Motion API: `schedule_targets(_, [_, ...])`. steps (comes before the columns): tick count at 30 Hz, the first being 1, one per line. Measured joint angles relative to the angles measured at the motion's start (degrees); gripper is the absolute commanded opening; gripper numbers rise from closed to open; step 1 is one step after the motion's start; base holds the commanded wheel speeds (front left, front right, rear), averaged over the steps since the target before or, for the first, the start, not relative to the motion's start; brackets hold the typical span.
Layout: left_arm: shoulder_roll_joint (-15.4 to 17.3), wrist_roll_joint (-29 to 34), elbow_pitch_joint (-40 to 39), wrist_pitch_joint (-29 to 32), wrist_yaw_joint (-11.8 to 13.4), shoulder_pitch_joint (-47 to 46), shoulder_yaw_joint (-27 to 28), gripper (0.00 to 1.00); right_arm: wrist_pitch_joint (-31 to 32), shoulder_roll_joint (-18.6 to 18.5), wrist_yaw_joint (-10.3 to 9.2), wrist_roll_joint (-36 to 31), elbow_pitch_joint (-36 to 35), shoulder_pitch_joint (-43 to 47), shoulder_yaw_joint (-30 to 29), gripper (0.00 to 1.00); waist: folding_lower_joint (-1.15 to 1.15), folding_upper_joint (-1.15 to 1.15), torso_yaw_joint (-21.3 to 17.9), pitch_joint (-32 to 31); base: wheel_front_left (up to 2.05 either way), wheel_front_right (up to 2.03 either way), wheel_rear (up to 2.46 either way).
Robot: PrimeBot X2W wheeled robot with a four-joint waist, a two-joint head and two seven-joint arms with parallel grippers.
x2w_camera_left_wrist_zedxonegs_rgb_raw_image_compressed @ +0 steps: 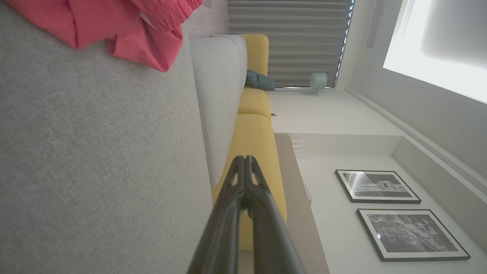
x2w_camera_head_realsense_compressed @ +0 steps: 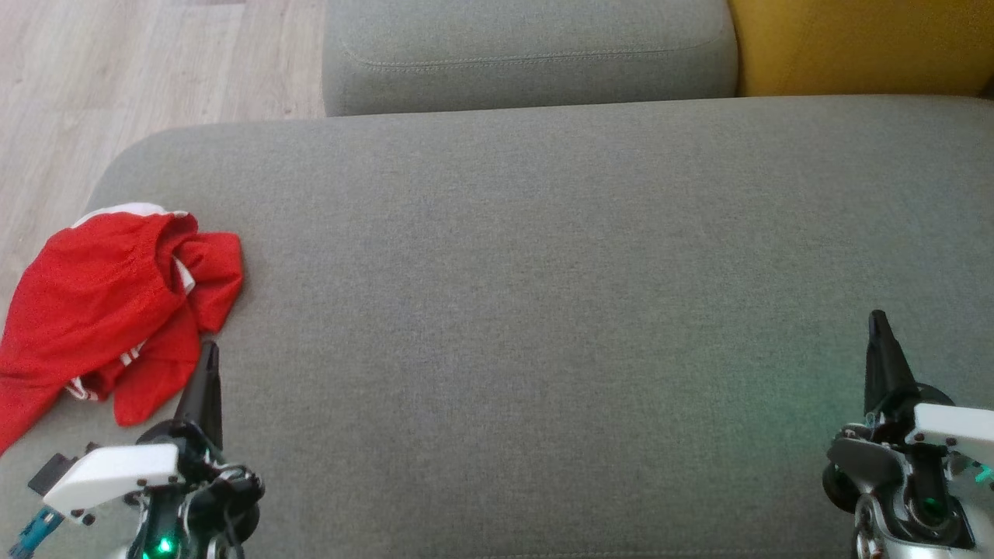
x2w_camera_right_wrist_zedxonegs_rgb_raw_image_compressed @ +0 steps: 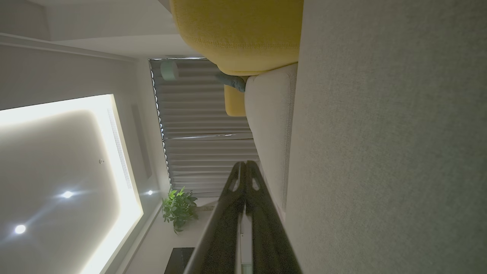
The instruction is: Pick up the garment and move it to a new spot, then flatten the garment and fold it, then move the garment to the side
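Note:
The garment (x2w_camera_head_realsense_compressed: 109,310) is red with white trim and lies crumpled at the left end of the grey sofa seat (x2w_camera_head_realsense_compressed: 543,272), partly hanging over its edge. In the left wrist view the garment (x2w_camera_left_wrist_zedxonegs_rgb_raw_image_compressed: 125,26) fills the upper left corner. My left gripper (x2w_camera_head_realsense_compressed: 208,349) is shut, empty, its tip just right of the cloth's lower edge. Its joined fingers (x2w_camera_left_wrist_zedxonegs_rgb_raw_image_compressed: 245,167) point along the seat. My right gripper (x2w_camera_head_realsense_compressed: 877,320) is shut and empty over the seat's right side, far from the garment, fingers (x2w_camera_right_wrist_zedxonegs_rgb_raw_image_compressed: 245,171) pressed together.
A grey back cushion (x2w_camera_head_realsense_compressed: 528,54) and a yellow cushion (x2w_camera_head_realsense_compressed: 862,46) line the far side. Wooden floor (x2w_camera_head_realsense_compressed: 116,70) lies beyond the seat's left end. The wrist views show curtains (x2w_camera_left_wrist_zedxonegs_rgb_raw_image_compressed: 289,38), framed pictures (x2w_camera_left_wrist_zedxonegs_rgb_raw_image_compressed: 380,186) and a plant (x2w_camera_right_wrist_zedxonegs_rgb_raw_image_compressed: 179,207).

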Motion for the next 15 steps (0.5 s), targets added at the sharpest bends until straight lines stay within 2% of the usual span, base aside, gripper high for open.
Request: schedule_targets(15, [0.0,0.0,0.0,0.0,0.0,0.0,0.0,0.00,0.0,0.0,0.00,0.0,0.0,0.0,0.0,0.00,0.00,0.00,0.0,0.0,0.00,0.00,0.00])
